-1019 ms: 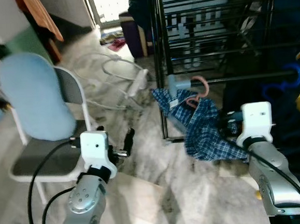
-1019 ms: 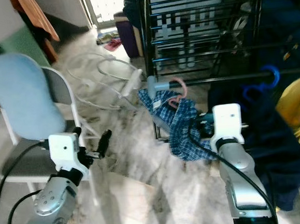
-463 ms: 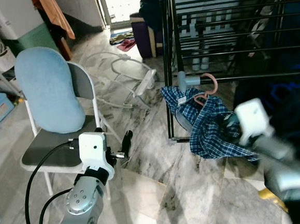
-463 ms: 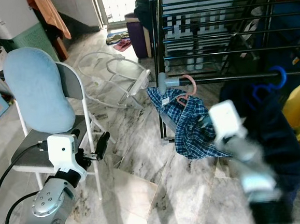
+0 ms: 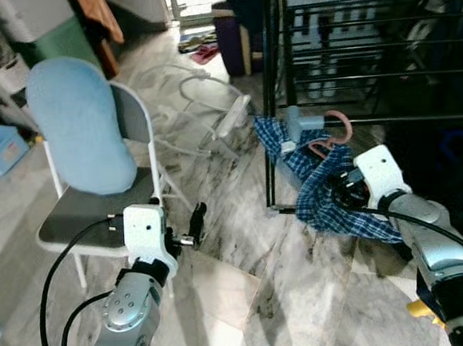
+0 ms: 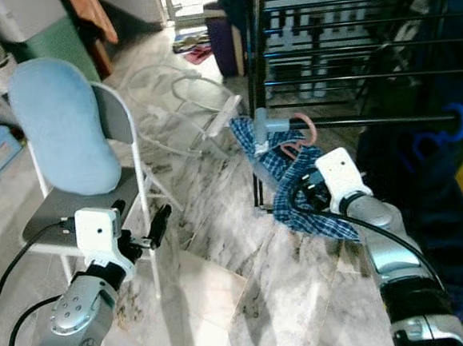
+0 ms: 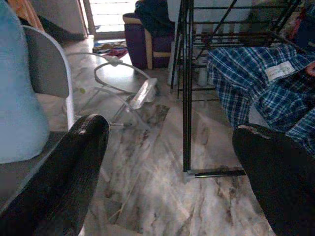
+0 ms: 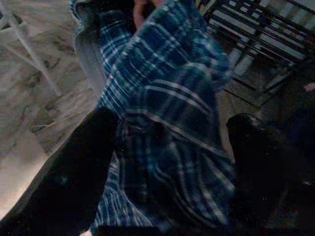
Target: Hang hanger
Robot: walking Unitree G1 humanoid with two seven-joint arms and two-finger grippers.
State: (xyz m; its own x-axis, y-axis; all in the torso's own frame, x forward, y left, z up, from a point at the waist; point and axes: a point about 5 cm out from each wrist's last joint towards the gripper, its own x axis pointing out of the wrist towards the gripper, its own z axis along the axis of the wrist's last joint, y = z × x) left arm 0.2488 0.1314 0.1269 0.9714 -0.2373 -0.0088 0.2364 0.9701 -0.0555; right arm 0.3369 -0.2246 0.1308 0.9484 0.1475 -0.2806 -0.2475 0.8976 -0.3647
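Hanging looks essentially complete: the pink hanger (image 5: 331, 130), carrying the plaid shirt (image 5: 329, 189), hooks over the rack rail (image 5: 388, 118) at twelve o'clock of the right gripper (image 8: 170, 147), fingers apart around shirt cloth; withdrawal remains.

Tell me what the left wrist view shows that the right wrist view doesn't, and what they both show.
Left wrist view alone: the chair's grey backrest with its blue cushion, a white folded frame lying on the marble floor, and the black drying rack's upright leg. Right wrist view alone: a close look at the plaid shirt lying between the open fingers of the right gripper, and a bit of the pink hanger above it. Shared: the plaid shirt, the rack's bars and the marble floor.
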